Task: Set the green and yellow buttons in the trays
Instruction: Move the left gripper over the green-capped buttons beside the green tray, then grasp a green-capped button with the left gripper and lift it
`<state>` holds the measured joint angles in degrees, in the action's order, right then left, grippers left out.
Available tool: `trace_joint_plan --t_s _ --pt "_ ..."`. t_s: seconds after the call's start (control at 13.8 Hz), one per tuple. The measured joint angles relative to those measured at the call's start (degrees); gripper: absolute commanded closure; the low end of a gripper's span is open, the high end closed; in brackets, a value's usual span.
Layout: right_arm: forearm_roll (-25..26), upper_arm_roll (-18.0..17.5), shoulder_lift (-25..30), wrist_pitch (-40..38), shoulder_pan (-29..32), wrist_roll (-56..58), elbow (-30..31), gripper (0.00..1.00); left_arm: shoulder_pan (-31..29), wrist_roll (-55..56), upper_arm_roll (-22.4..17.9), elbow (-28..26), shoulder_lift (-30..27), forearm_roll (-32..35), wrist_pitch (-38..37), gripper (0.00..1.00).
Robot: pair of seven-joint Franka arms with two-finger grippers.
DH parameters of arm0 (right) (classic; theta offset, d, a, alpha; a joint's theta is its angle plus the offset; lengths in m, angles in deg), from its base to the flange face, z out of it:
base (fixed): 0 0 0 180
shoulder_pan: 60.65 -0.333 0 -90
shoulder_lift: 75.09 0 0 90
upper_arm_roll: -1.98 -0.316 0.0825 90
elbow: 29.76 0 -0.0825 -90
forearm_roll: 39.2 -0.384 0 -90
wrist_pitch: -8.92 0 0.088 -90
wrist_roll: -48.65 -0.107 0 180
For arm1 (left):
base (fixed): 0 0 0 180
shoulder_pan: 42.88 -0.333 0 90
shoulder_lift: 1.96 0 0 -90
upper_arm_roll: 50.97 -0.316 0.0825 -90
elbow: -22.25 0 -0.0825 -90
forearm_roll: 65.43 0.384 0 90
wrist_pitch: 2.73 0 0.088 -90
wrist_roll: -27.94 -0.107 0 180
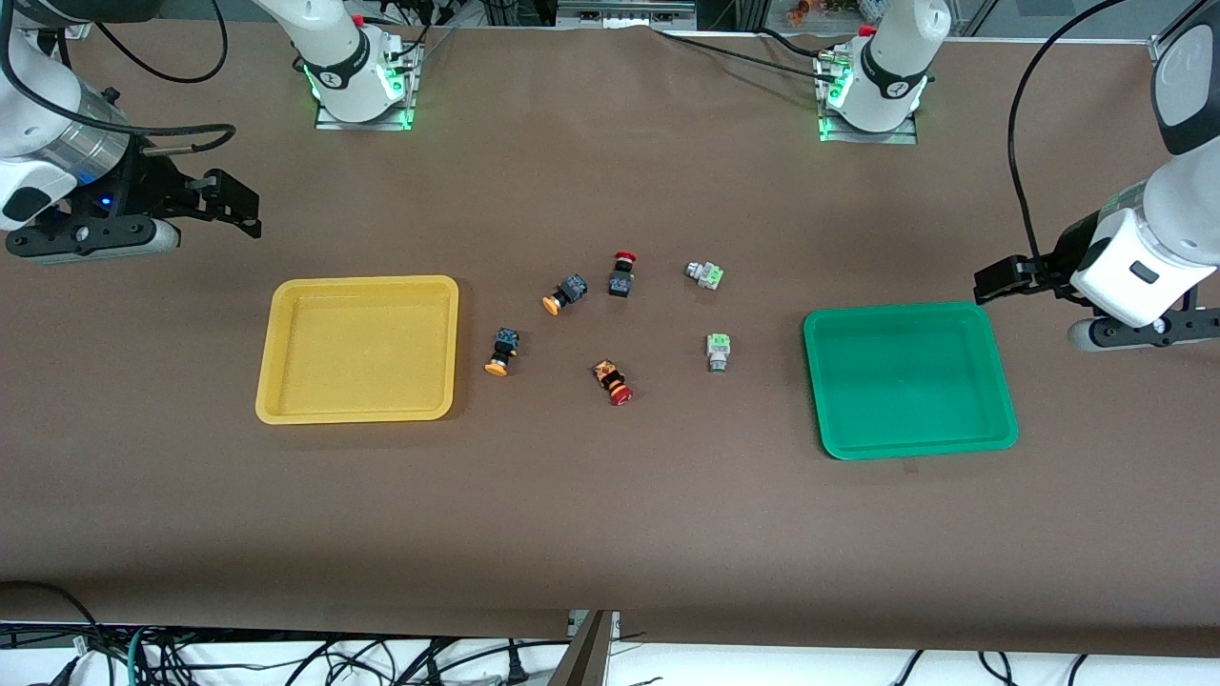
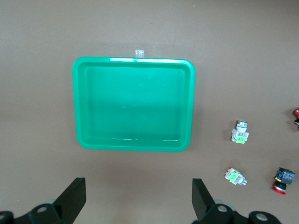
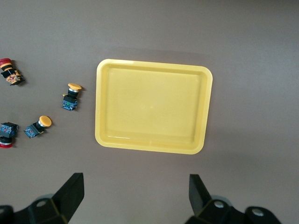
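Observation:
The yellow tray (image 1: 357, 348) (image 3: 154, 105) and the green tray (image 1: 910, 379) (image 2: 135, 105) lie empty. Two yellow buttons (image 1: 565, 293) (image 1: 502, 352) lie beside the yellow tray and show in the right wrist view (image 3: 38, 126) (image 3: 71, 97). Two green buttons (image 1: 705, 274) (image 1: 718, 351) lie nearer the green tray and show in the left wrist view (image 2: 235, 176) (image 2: 240, 132). My left gripper (image 1: 996, 281) (image 2: 138, 196) is open and empty over the table beside the green tray. My right gripper (image 1: 233, 205) (image 3: 135, 196) is open and empty over the table beside the yellow tray.
Two red-capped switches (image 1: 622, 273) (image 1: 614, 381) lie among the buttons in the middle of the table. A small white tag (image 2: 139, 52) sits at the green tray's rim. The brown table cover ends at the front edge (image 1: 610, 629).

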<state>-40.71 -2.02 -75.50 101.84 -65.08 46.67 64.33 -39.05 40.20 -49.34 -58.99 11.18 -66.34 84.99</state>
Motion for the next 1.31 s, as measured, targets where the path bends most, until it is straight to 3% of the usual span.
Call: trace_joint_plan --t_s 0.44,1.02,1.31 --pt "0.0 0.0 0.0 0.0 0.0 0.0 0.0 0.01 5.9 4.1 0.8 -0.2 5.8 0.0 6.9 0.00" --pt "0.0 0.0 0.0 -0.1 0.0 0.0 -0.1 0.01 11.1 6.0 1.0 -0.9 21.1 0.0 25.1 0.00" --pt "0.0 0.0 0.0 -0.1 0.0 0.0 -0.1 0.01 13.1 6.7 1.0 -3.3 25.2 0.0 32.4 0.00"
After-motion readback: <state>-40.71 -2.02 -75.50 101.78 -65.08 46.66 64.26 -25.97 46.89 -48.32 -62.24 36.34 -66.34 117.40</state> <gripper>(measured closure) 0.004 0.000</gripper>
